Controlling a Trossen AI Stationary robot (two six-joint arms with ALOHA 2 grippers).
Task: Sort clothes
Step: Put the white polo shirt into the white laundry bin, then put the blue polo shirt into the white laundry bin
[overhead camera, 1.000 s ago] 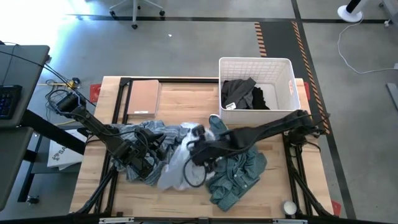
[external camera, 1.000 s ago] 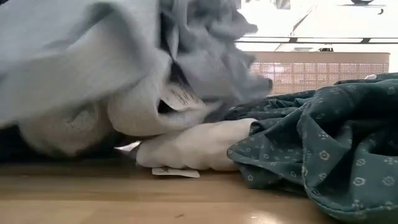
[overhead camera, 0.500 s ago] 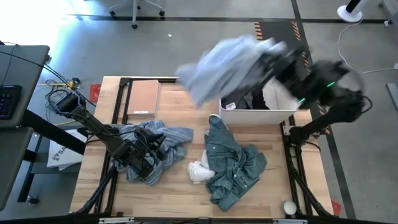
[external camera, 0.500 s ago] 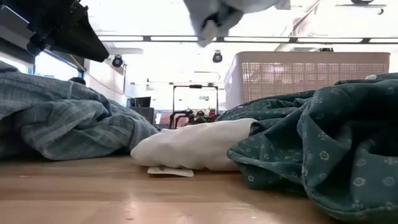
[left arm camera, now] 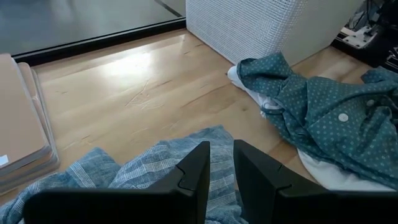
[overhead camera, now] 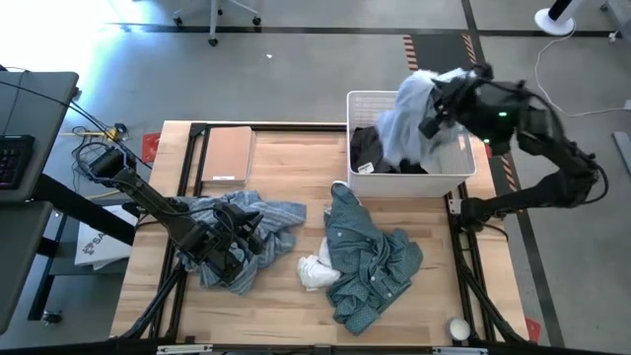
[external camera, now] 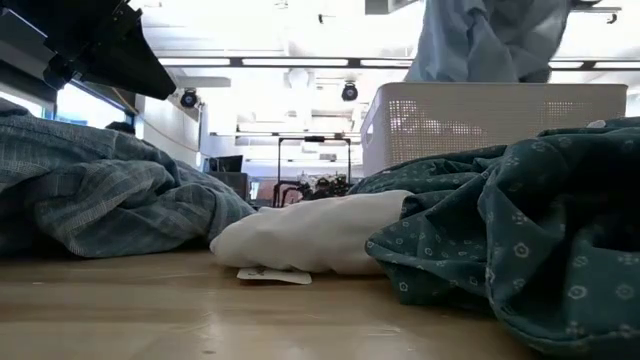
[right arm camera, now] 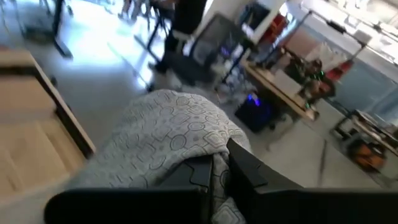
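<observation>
High view: right gripper (overhead camera: 431, 118) clamped on white patterned shirt (overhead camera: 404, 123), now hanging over basket (overhead camera: 455, 170) at 1 o'clock. Second ago it sat in pile mid-table, so drop looks close. Green shirt (overhead camera: 370, 258), white bundle (overhead camera: 315, 271) left at 6 o'clock. Left gripper (left arm camera: 217, 177) parked over striped shirt (overhead camera: 251, 222) at 8 o'clock, fingers slightly apart, holding nothing.

pale grey patterned shirt (overhead camera: 406, 123) dangling from my right gripper (overhead camera: 431, 123) over the basket, black garment (overhead camera: 375, 150) inside, green dotted shirt (overhead camera: 370, 261), white bundle (overhead camera: 314, 271), blue striped shirt (overhead camera: 242, 219) crumpled on table
</observation>
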